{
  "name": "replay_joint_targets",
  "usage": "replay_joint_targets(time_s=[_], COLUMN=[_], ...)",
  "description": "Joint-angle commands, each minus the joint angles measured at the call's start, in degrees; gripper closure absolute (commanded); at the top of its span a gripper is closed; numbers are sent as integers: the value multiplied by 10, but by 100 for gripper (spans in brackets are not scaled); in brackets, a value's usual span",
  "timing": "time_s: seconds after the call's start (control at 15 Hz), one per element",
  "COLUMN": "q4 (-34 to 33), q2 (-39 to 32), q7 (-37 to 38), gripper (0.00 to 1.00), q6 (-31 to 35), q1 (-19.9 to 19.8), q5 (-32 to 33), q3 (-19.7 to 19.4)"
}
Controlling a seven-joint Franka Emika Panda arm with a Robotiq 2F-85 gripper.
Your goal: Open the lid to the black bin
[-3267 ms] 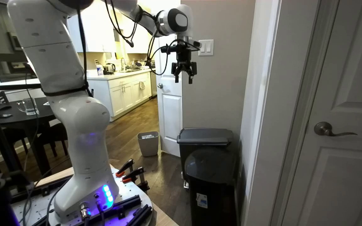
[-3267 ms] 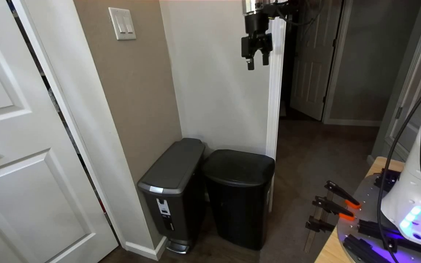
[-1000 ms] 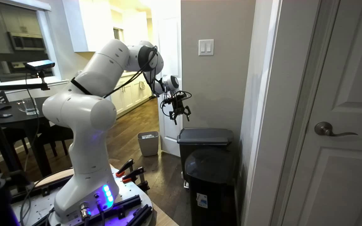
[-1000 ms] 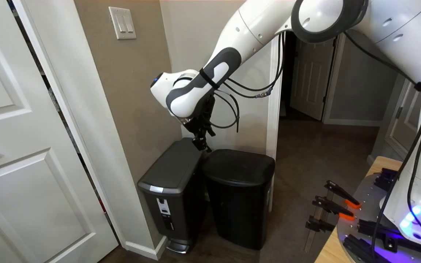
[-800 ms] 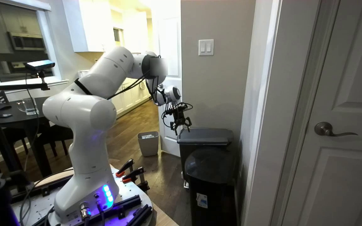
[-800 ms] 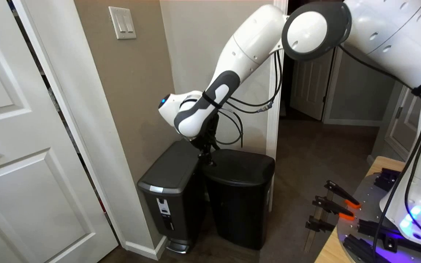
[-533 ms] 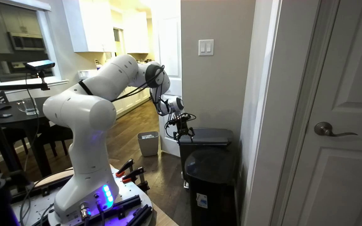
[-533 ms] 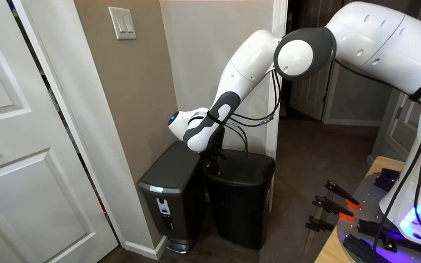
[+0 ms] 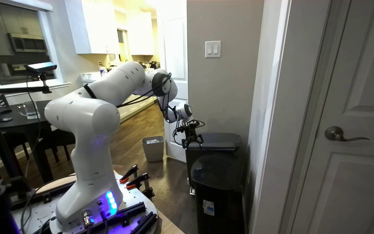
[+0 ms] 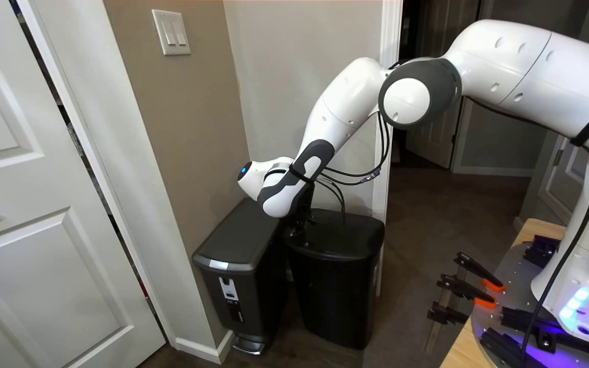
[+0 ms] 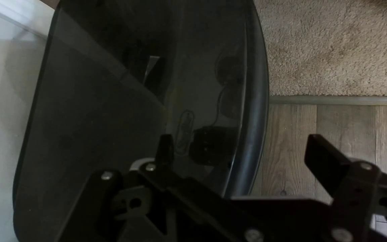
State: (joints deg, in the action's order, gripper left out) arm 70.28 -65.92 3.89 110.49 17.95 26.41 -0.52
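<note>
The black bin (image 9: 218, 208) stands upright by the wall in both exterior views (image 10: 333, 301). Its lid (image 9: 218, 170) is down flat on the body and also shows in an exterior view (image 10: 353, 232). In the wrist view the glossy lid (image 11: 207, 84) fills the left and middle, with its rounded rim facing right. My gripper (image 9: 193, 147) is low at the lid's edge, also in an exterior view (image 10: 300, 240). In the wrist view the gripper (image 11: 241, 144) is open and empty, one finger over the lid, the other beyond the rim above the floor. Contact cannot be told.
A dark grey step bin (image 10: 246, 235) stands close beside the black bin. White wall (image 10: 304, 128) and tan wall (image 10: 192, 128) meet behind them. A small grey-tan bin (image 9: 153, 151) stands further off. Clamps (image 10: 463, 289) stick out from the robot's table. Carpet (image 11: 331, 47) meets wood floor (image 11: 291, 148).
The arm has come down from high up to the black bin's lid edge. Over the last half second it has sunk only slightly. The gripper stays open; the lid has not moved.
</note>
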Motion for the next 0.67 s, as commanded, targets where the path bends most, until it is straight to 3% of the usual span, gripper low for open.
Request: replay_joint_targets(time_s=[0.0, 0.6], q4=[-5, -21], q2=[-3, -20], q7=[-4, -3], gripper=[0, 0], q6=[-1, 17], q1=[6, 8], q5=[-8, -5], q3=[-7, -7])
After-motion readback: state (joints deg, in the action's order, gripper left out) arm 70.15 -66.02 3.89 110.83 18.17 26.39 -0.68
